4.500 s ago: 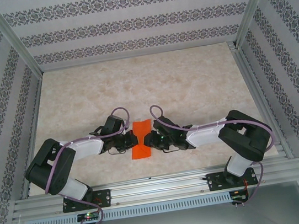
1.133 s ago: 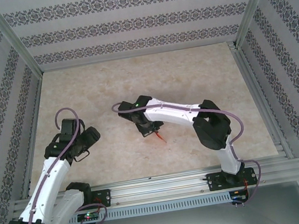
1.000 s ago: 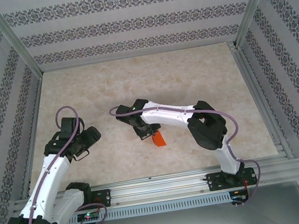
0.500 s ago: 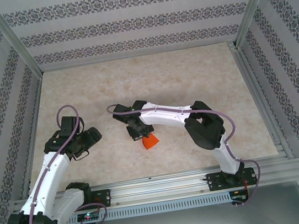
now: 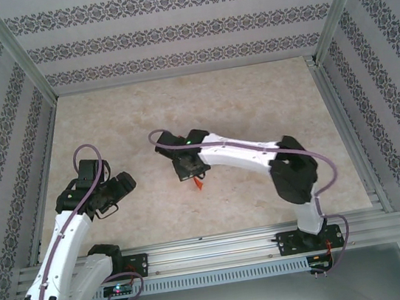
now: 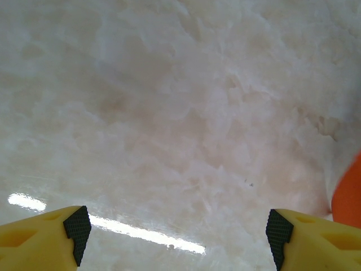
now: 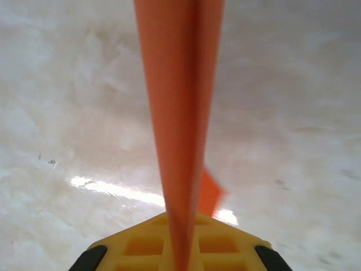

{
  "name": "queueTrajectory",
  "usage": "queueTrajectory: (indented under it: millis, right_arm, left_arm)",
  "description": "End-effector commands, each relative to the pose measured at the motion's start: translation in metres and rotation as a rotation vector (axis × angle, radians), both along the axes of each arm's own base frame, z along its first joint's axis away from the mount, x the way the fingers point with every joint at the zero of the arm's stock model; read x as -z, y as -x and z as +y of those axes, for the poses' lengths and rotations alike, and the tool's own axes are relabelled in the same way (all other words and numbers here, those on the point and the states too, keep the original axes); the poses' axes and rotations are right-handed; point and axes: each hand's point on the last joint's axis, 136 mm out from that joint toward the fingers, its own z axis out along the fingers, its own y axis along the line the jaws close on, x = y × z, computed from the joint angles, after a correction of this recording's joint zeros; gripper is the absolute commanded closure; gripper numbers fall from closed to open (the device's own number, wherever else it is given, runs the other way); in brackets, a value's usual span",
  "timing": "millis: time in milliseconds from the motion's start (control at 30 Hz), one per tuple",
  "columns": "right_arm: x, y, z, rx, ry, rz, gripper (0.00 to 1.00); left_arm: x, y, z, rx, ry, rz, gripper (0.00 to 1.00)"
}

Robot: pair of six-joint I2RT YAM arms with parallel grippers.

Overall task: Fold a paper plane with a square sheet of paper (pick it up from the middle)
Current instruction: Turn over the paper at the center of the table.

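The paper plane (image 7: 179, 84) is a slim folded strip of orange-red paper with a centre crease, seen edge-on and running up from the jaws in the right wrist view. My right gripper (image 7: 180, 251) is shut on its lower end. From above, only a small orange tip of the paper plane (image 5: 198, 184) pokes out below my right gripper (image 5: 193, 175), held just above the table's middle. My left gripper (image 5: 119, 185) hovers apart at the left, open. In the left wrist view my left gripper (image 6: 177, 231) has bare table between its pads, and the paper plane (image 6: 348, 195) shows as an orange sliver at the right edge.
The marble-patterned tabletop (image 5: 253, 105) is bounded by patterned walls and an aluminium frame rail (image 5: 214, 249) along the near edge. The right arm's elbow (image 5: 293, 174) stretches across the right half of the table.
The right wrist has turned, so the paper now shows edge-on as a thin tip instead of a broader orange flap. The right elbow swung right. The left arm rose and moved away to the left.
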Motion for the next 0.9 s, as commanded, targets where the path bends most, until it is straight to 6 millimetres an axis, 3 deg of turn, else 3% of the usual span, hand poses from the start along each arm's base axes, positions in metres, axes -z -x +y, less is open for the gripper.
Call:
queueTrajectory:
  millis: [0, 100, 167, 333, 567, 733, 867]
  right_arm:
    - [-0.038, -0.004, -0.072, 0.053, 0.193, -0.108, 0.92]
    - [-0.044, -0.003, -0.110, 0.090, 0.349, -0.118, 0.92]
    - [-0.047, -0.003, -0.123, 0.102, 0.427, -0.122, 0.93]
    - [-0.036, -0.004, -0.113, 0.089, 0.506, -0.107, 0.90]
    - [0.016, 0.004, -0.063, 0.062, 0.477, -0.007, 0.85]
    - [0.049, 0.017, -0.007, 0.014, 0.274, 0.086, 0.81]
    - [0.051, 0.026, 0.036, -0.044, 0.062, 0.137, 0.61]
  left_arm:
    - [-0.005, 0.002, 0.001, 0.003, 0.006, 0.004, 0.16]
    - [-0.005, 0.000, 0.001, 0.004, 0.003, -0.005, 0.16]
    - [-0.006, -0.001, 0.003, 0.001, -0.010, -0.011, 0.15]
    - [-0.011, -0.003, 0.008, -0.011, -0.035, -0.037, 0.15]
    - [-0.014, -0.002, 0.009, -0.009, -0.044, -0.040, 0.15]
    - [-0.018, -0.001, 0.008, -0.007, -0.035, -0.049, 0.15]
    - [-0.020, 0.002, 0.005, 0.007, -0.023, -0.041, 0.15]
